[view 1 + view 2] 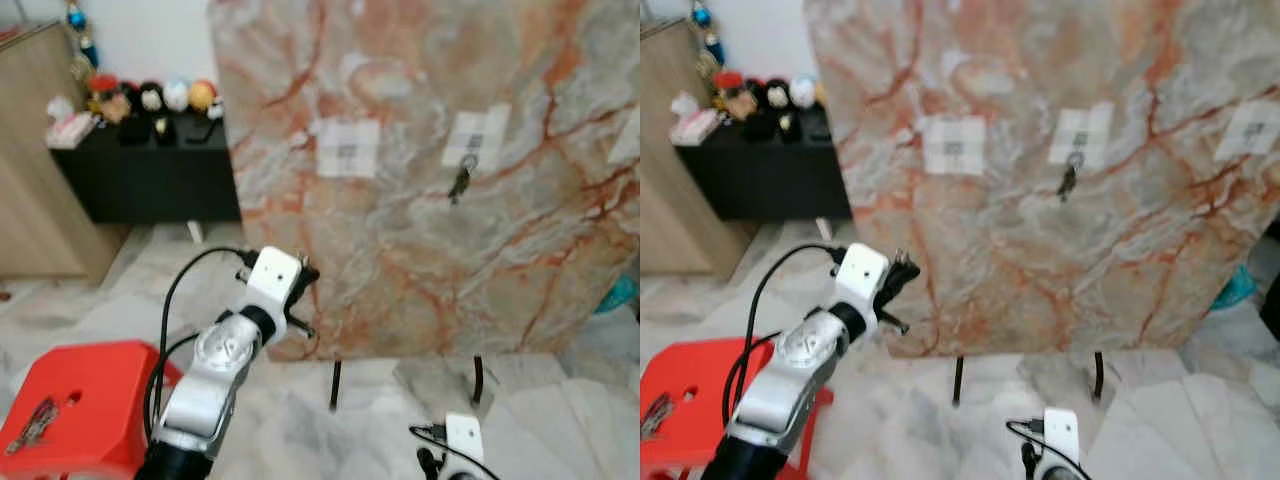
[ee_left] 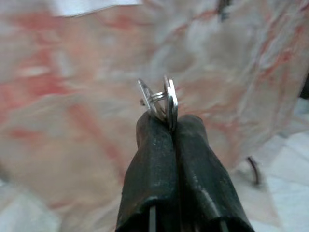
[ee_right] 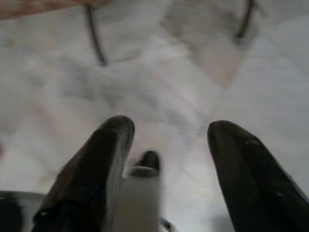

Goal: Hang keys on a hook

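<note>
One large marble slab [image 1: 440, 180] stands upright on the pale veined marble floor [image 1: 560, 420], its polished face streaked with orange-red and grey; two thin dark metal legs [image 1: 335, 385] prop it at the bottom. On its face, three square white pads show in the right eye view. The left pad [image 1: 347, 147] carries a small hook, the middle pad [image 1: 476, 137] carries one small hook [image 1: 467, 162] with a dark key-like piece hanging from it, and the third pad [image 1: 1247, 130] sits at the slab's right edge, too blurred to read further.

To the left, one low black cabinet [image 1: 150, 180] bears a row of small soft toys [image 1: 150, 97] — roughly half a dozen, rounded, in red, black, white and orange. Beside it stands one light wooden panel [image 1: 35, 160]. Near the bottom left is one red plastic stool [image 1: 80, 405] with rounded corners and something small lying on its top.

The left gripper [image 1: 305, 295] is raised in front of the slab's lower left part, well below the pads, on its silver arm with a black cable looped beside it. Its two black fingers [image 2: 157, 159] are pressed together on the keys [image 2: 159, 99] — two flat, silvery metal blades joined by a thin wire ring, sticking out past the fingertips.

The right gripper [image 3: 169, 128] hangs low over the floor near the slab's legs, its two rounded black fingers spread apart with nothing between them.
</note>
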Robot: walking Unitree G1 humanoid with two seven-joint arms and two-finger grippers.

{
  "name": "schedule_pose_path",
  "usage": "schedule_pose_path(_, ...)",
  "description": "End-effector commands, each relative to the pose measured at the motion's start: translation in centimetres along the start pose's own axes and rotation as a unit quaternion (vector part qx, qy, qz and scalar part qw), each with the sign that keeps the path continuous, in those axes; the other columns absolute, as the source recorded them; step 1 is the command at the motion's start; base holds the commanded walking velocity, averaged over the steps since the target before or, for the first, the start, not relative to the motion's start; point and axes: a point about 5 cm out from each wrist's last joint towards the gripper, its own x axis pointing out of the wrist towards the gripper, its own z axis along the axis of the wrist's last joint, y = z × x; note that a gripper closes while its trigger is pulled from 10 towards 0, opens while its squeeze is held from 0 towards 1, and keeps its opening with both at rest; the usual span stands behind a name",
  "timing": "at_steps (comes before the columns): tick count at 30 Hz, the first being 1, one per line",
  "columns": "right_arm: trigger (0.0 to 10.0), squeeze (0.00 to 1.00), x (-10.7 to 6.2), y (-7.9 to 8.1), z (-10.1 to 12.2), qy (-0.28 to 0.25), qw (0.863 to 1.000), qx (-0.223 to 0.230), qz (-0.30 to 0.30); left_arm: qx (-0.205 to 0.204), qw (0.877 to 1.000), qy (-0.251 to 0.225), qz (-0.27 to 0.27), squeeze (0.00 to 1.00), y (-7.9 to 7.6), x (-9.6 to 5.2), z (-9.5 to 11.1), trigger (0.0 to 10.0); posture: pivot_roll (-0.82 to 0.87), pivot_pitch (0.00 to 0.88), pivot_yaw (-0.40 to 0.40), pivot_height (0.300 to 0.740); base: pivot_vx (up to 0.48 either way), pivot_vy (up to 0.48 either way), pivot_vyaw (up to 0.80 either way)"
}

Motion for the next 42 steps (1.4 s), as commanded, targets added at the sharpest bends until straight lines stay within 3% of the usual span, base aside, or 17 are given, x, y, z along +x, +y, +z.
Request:
schedule_pose_path(1,10.0,0.0,0.1,0.0,0.3,-0.006,1.0,0.004,-0.002,0.008,1.0,-0.009,-0.004,0.0,0.1,0.0,0.6,10.0,0.07,0.0,-0.041,0.74,0.375,0.0,0.0)
schedule_pose_path(20,10.0,0.0,0.1,0.1,0.3,-0.006,1.0,0.0,0.002,0.014,1.0,-0.016,-0.023,0.0,-0.2,0.1,1.1,10.0,0.08,0.0,-0.036,0.74,0.371,0.0,0.0)
schedule_pose_path(21,10.0,0.0,0.1,0.1,0.3,-0.007,1.0,0.0,0.002,0.019,0.999,-0.019,-0.047,0.0,-0.7,0.0,1.2,10.0,0.08,0.002,-0.034,0.74,0.0,0.0,0.0)
schedule_pose_path(29,10.0,0.0,0.1,0.1,0.3,-0.007,1.0,0.0,0.002,0.019,0.999,-0.019,-0.047,0.0,-0.7,0.0,1.2,10.0,0.08,0.002,-0.034,0.74,0.0,0.0,0.0)
schedule_pose_path(33,10.0,0.0,0.0,0.3,0.2,-0.008,1.0,0.006,0.001,-0.014,0.993,-0.045,-0.106,0.0,-2.1,-1.3,1.7,10.0,0.08,0.007,-0.026,0.74,0.0,0.0,0.0)
schedule_pose_path(42,10.0,0.0,0.0,0.3,0.2,-0.01,1.0,0.015,0.0,-0.029,0.992,-0.055,-0.106,0.0,-1.8,-1.5,2.1,10.0,0.08,0.0,-0.026,0.74,0.0,0.234,0.0)
